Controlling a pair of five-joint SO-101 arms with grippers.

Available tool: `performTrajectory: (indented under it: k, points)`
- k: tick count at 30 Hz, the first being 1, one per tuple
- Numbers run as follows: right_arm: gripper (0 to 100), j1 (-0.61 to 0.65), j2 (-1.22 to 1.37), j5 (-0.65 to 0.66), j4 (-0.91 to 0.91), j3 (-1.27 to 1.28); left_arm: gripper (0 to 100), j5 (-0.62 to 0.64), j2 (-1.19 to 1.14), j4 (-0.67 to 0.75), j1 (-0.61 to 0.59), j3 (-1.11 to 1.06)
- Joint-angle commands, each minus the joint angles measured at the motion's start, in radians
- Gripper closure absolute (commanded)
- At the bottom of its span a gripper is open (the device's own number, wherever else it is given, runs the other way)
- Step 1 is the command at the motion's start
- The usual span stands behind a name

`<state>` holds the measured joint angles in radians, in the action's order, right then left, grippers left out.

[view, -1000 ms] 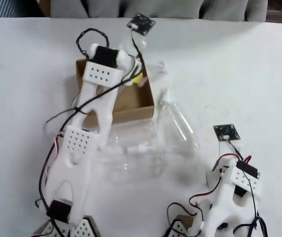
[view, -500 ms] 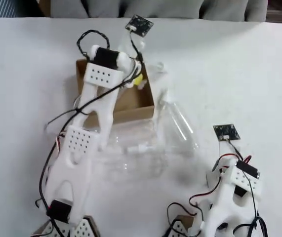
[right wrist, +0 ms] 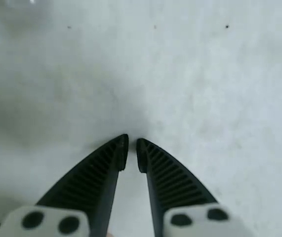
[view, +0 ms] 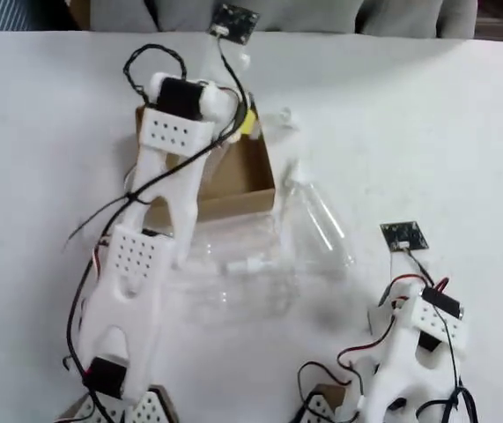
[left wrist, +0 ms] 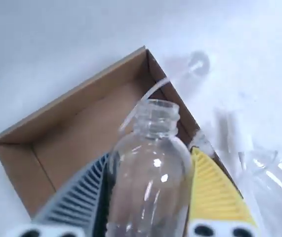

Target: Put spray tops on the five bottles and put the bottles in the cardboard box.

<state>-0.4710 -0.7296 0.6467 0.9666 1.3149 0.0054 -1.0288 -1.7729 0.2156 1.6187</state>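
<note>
Left tool (left wrist: 149, 157): was clamped on a clear bottle (left wrist: 151, 190), grey and yellow fingers at its sides.
Held bottle: its open threaded neck pointed over the cardboard box (left wrist: 20, 170).
Right tool (right wrist: 132, 145): fingers sat almost together, just above the tabletop (right wrist: 205, 74).
Second bottle (view: 320, 218): lay on the tabletop beside the box.

White table (view: 462, 132); grey cushions (view: 321, 13) along far edge.
</note>
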Motion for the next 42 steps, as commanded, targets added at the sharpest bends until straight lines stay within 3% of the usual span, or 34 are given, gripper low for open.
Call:
performTrajectory:
  k: [1,9,17,30,42]
  points:
    - [98.1,0.015,-0.013,-0.006,-0.03,0.003,98,0.014,0.186,-0.02,-0.016,-0.112]
    - [98.1,0.015,-0.013,-0.006,-0.03,0.003,98,0.031,0.587,-0.012,-0.019,-0.626]
    - [98.1,0.013,-0.013,-0.006,-0.03,0.003,98,0.072,0.929,0.057,-0.116,-1.016]
    - [97.8,0.041,-0.013,-0.13,-0.024,-0.034,98,0.072,1.419,0.686,-0.311,-2.094]
    - [97.8,0.202,-0.008,-0.353,0.122,-0.388,98,0.071,1.592,1.056,-0.59,-2.584]
